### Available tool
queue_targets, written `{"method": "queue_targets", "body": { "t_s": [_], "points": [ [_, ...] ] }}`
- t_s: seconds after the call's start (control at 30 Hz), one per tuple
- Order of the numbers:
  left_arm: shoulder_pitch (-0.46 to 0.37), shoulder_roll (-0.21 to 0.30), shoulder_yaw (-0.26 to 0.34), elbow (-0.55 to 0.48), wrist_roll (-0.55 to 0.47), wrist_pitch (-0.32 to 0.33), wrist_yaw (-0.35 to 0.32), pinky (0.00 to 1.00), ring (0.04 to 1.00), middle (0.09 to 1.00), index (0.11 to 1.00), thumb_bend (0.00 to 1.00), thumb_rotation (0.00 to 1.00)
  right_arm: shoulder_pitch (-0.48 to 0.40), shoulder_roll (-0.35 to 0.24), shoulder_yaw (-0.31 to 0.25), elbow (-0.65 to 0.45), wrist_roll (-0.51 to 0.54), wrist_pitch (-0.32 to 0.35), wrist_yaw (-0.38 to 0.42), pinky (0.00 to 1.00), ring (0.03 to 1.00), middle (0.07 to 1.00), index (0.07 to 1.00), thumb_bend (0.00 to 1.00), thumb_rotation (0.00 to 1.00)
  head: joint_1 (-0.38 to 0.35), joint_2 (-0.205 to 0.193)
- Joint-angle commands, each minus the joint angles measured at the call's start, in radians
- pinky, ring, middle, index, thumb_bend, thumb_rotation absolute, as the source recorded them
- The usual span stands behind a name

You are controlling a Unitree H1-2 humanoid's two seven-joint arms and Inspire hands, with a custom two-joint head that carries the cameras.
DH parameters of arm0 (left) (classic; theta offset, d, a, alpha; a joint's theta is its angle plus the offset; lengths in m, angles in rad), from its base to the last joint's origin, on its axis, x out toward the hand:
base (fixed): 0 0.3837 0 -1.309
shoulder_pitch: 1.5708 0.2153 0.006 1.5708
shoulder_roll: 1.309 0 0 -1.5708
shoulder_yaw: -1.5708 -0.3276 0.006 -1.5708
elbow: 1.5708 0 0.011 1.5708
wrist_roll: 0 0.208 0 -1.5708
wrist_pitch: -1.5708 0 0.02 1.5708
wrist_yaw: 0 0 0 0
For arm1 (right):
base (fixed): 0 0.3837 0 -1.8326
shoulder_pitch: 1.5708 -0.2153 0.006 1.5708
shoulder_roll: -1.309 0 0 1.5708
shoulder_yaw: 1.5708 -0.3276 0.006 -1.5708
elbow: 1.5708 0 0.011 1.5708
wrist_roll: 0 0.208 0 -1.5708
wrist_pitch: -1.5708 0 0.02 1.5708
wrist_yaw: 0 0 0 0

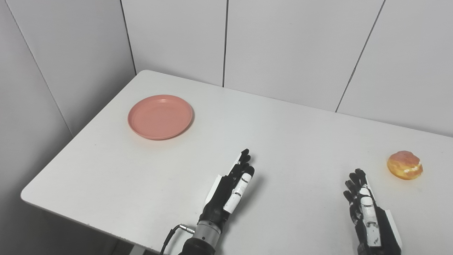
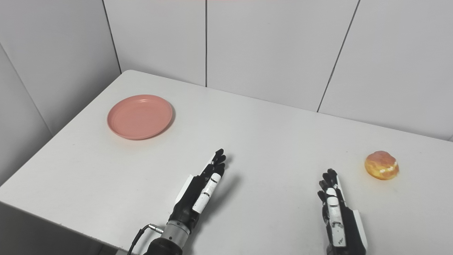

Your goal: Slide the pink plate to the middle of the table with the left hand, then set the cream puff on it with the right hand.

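Two robot hands hover empty over a white bench (image 1: 283,141).
Left hand (image 1: 230,191) and right hand (image 1: 366,209) both have fingers extended, holding nothing. The plate (image 1: 160,116) lies far left, well apart from the left hand; the puff (image 1: 405,165) sits near the right fingers, untouched.

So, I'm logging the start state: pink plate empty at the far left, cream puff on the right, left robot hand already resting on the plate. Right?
Not quite. The left robot hand is not on the pink plate; it sits apart from it, nearer the table's front edge, as the left eye view shows. The plate is empty, and the cream puff lies on the right.
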Motion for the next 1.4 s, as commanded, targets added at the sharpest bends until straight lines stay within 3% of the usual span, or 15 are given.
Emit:
{"method": "queue_targets", "body": {
  "t_s": [0.0,0.23,0.47,0.83,1.13,1.37],
  "points": [
    [0.000,0.025,0.003,-0.055,-0.015,0.002,-0.016,0.94,0.961,0.976,0.960,0.56,1.00,-0.018,0.011,0.001,-0.037,0.010,0.004,-0.004,1.00,1.000,1.000,1.000,0.13,1.00,0.002,0.001],
    [-0.039,0.045,0.039,-0.108,-0.051,0.043,-0.056,0.97,0.981,0.981,0.966,0.50,1.00,-0.023,0.014,0.005,-0.033,0.007,0.008,-0.005,1.00,1.000,1.000,1.000,0.14,1.00,0.008,0.001],
    [-0.074,0.066,0.080,-0.156,-0.105,0.069,-0.091,0.95,0.962,0.982,0.965,0.52,1.00,-0.027,0.011,0.008,-0.037,0.002,0.022,-0.007,1.00,1.000,1.000,1.000,0.14,1.00,0.007,0.005],
    [-0.197,0.106,0.138,-0.249,-0.161,0.156,-0.080,0.99,0.974,0.996,0.985,0.49,1.00,-0.027,0.009,0.011,-0.032,-0.001,0.021,-0.005,1.00,1.000,1.000,1.000,0.15,1.00,0.010,0.005],
    [-0.292,0.151,0.213,-0.243,-0.188,0.212,-0.060,0.97,0.957,0.969,0.959,0.53,1.00,-0.026,0.009,0.012,-0.038,0.015,0.049,-0.001,1.00,1.000,1.000,1.000,0.18,1.00,0.011,0.005],
    [-0.347,0.200,0.278,-0.181,-0.220,0.182,-0.049,0.98,0.945,0.964,0.961,0.53,1.00,-0.023,0.012,0.014,-0.044,0.021,0.059,-0.004,1.00,1.000,1.000,1.000,0.17,1.00,0.009,0.007]
  ]
}}
